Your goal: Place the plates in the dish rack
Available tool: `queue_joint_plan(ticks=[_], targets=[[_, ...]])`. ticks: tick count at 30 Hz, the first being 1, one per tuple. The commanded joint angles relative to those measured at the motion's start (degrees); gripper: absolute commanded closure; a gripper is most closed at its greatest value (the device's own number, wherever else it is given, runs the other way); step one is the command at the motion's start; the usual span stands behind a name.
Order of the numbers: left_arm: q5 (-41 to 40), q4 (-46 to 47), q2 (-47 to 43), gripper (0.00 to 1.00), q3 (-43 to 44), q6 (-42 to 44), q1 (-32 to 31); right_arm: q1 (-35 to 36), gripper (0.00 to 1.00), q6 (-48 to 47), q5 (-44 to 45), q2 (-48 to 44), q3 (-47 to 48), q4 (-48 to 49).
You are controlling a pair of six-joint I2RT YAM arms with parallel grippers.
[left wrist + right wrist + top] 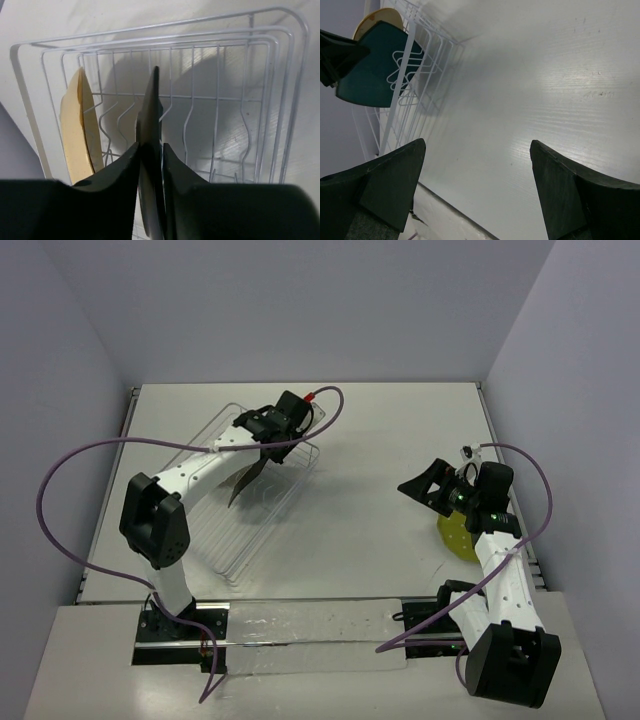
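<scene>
The dark teal plate (245,485) stands on edge inside the dish rack (238,545). My left gripper (264,452) is shut on its upper rim. In the left wrist view the gripper (150,145) has a finger against each face of the teal plate (150,100), and the cream plate (75,130) stands in a slot to its left within the rack (280,100). The yellow-green plate (456,538) lies flat on the table at the right, partly hidden under my right arm. My right gripper (425,480) hangs open above bare table, nothing between its fingers (477,144).
Purple cables (60,480) loop from both arms. Grey walls close in the table on the left, back and right. A pale strip (300,625) runs along the near edge between the arm bases. The right wrist view shows the rack (400,90) and teal plate (370,70) far left.
</scene>
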Motion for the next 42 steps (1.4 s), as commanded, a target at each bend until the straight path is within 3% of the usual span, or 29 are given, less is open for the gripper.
queue_joint_plan(ticks=[1,2,3,12,17,26,38,42], targets=[[-2.9,-2.4,-1.0,0.89,2.3,-1.3,-0.7,0.5,0.08,-0.7,0.1,-0.5,1.3,1.7],[-4.1,-2.3,-1.2,0.99,2.4,-1.7,-1.0,0.6,0.08,-0.7,0.1,-0.6,1.3,1.7],[-5.5,-2.1,-1.5,1.0,2.3,-1.7,-1.4,0.7,0.08,-0.8,0.2,-0.8,1.3,1.7],[-9.7,7.1,-9.1,1.0,-1.0,-0.4,-2.3,1.2,0.08,-0.7,-0.1,-0.7,1.5,1.8],[-11.5,16.7,-17.8,1.0,-9.2,2.5,-2.6,1.2,0.08,-0.8,-0.6,-0.5,1.7,1.9],[-3.2,37.5,-32.3,1.0,-28.0,10.9,-2.7,1.3,0.08,-1.2,-0.5,-0.3,2.0,1.4],[-9.0,49.8,-27.6,1.0,-35.5,11.7,-2.2,1.5,0.08,-1.6,0.1,-1.0,1.7,0.7],[-9.3,49.5,-27.8,1.0,-37.2,10.0,-2.0,1.7,0.08,-1.7,0.3,-1.2,1.9,0.5]])
